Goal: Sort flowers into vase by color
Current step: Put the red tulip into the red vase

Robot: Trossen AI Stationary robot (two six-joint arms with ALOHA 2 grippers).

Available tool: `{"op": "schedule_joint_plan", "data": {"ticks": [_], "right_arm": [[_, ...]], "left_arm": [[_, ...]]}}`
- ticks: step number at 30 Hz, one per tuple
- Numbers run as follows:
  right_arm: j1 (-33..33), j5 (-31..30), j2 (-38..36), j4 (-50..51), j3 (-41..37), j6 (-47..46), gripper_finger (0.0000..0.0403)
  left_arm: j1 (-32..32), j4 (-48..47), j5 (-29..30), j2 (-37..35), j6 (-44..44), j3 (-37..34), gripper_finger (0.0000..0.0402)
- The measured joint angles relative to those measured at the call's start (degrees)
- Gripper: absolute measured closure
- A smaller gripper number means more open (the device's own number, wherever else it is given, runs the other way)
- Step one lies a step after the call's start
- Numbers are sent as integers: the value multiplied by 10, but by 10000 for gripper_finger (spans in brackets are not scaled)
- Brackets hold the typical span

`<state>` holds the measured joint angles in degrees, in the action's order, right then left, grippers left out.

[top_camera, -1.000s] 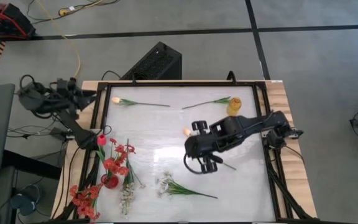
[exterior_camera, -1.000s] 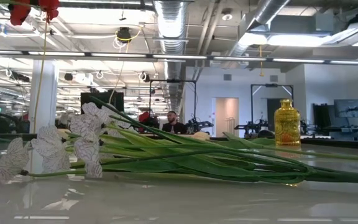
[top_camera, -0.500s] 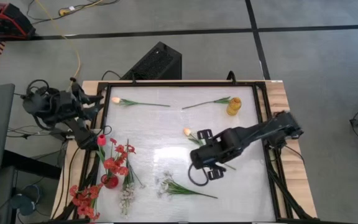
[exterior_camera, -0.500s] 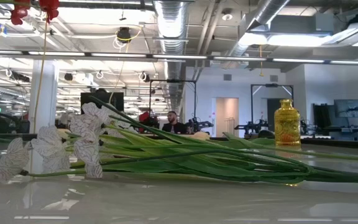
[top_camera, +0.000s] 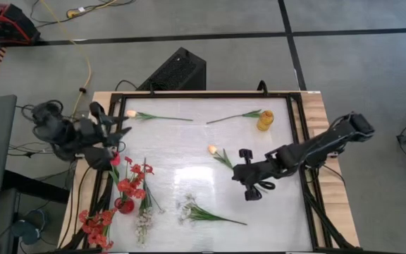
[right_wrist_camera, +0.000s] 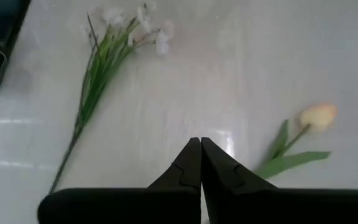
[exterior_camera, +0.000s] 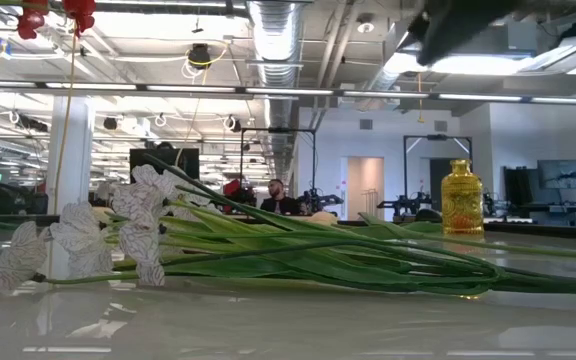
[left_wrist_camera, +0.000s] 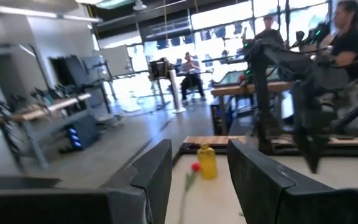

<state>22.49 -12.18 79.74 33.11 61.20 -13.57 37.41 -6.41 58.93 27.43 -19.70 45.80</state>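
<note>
Peach tulip [top_camera: 213, 150] lying near the middle of the white table [top_camera: 189, 141], just left of the right gripper [top_camera: 249, 190], with fingers pressed together and holding nothing. White spray [top_camera: 192, 210] at the near edge. Red blossoms [top_camera: 131, 180] and red vase [top_camera: 125, 205] at the left side; two more tulips and a yellow vase [top_camera: 265, 121] along the far edge. Left gripper [top_camera: 115, 132] at the left edge, fingers apart, empty.
</note>
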Motion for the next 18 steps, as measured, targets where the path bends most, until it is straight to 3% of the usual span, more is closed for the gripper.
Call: {"op": "schedule_joint_plan", "data": {"ticks": [3, 8, 13, 18], "right_arm": [[0, 0, -7, -70, -63, -3, 374], [4, 0, -8, -176, -118, -19, 374], [21, 0, -8, -232, -134, -20, 374], [46, -30, 1, -263, -134, -13, 374]], "left_arm": [[-74, 40, -55, 54, -25, 1, 255], [-253, 50, -224, 147, 12, 15, 255], [-418, 43, -396, 238, 57, 64, 255], [-542, 58, -501, 331, 100, 137, 255]]}}
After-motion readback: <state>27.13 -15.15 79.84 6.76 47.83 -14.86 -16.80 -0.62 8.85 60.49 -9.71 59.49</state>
